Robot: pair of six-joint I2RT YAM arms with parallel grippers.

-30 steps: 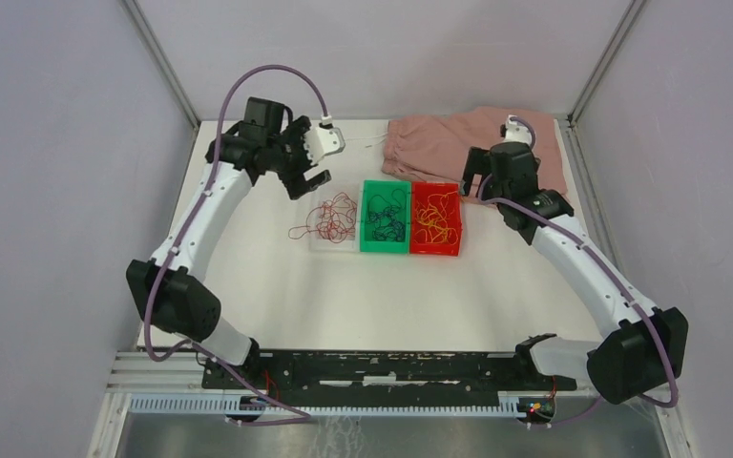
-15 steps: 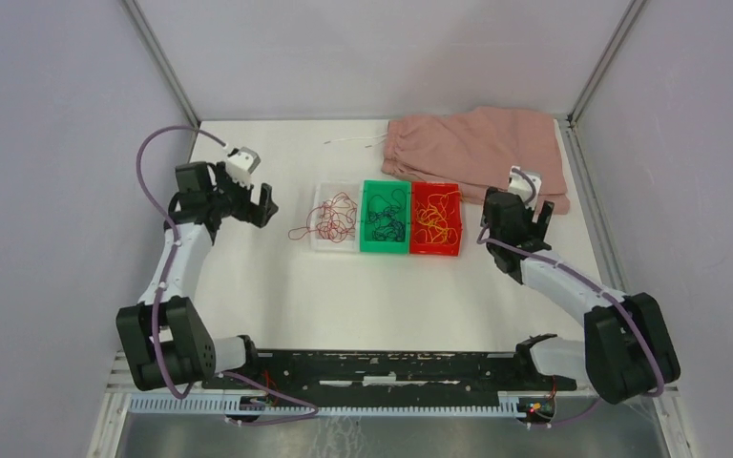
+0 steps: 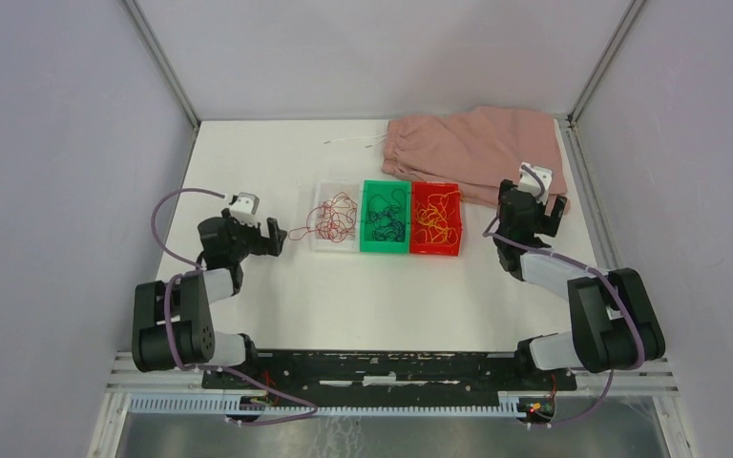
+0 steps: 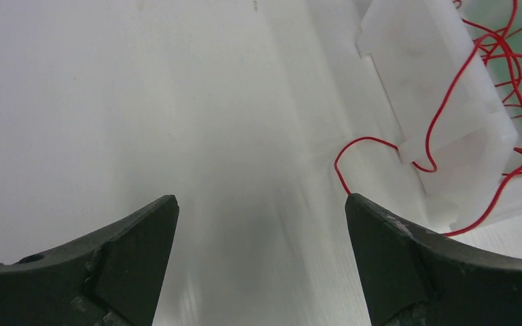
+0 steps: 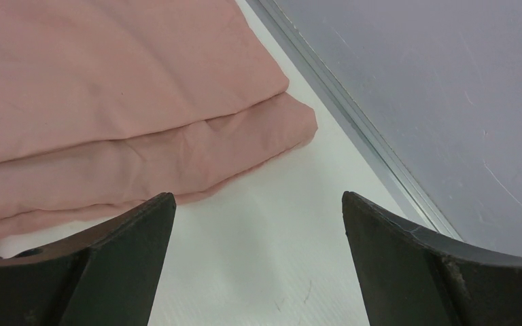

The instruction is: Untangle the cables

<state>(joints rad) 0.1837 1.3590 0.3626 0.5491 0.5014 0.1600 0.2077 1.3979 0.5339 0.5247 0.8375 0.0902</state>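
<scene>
Top view: vs a sec ago both arms have folded back toward their bases. Left hand (image 3: 270,237) has come down from the far 11 o'clock corner to 9 o'clock of the trays. Its jaws are spread wide w/ nothing in them, just beside the loose end of the red cables (image 3: 329,218) spilling from the clear tray (image 3: 317,191) at its 8 o'clock. Right hand (image 3: 533,202) has left the pink cloth (image 3: 477,143) and sits at 3 o'clock of the red tray (image 3: 436,252), also spread wide and empty. Dark cables (image 3: 384,221) lie in the green tray (image 3: 384,250), yellow cables (image 3: 434,219) in the red tray. Trays touch in a row, unmoved. Open bench (image 3: 372,305) at 5–7 o'clock of the trays; side walls close at 9 and 3

Left wrist: left hand (image 4: 259,204) released, bare bench (image 4: 143,102) between its tips. Red cable end just beside the tip at 3 o'clock; contact can't be told

Right wrist: right hand (image 5: 258,197) released over bare bench. Cloth corner (image 5: 109,88) at 11 o'clock, metal rail (image 5: 353,122) and grey wall (image 5: 448,81) near at 1–2 o'clock
</scene>
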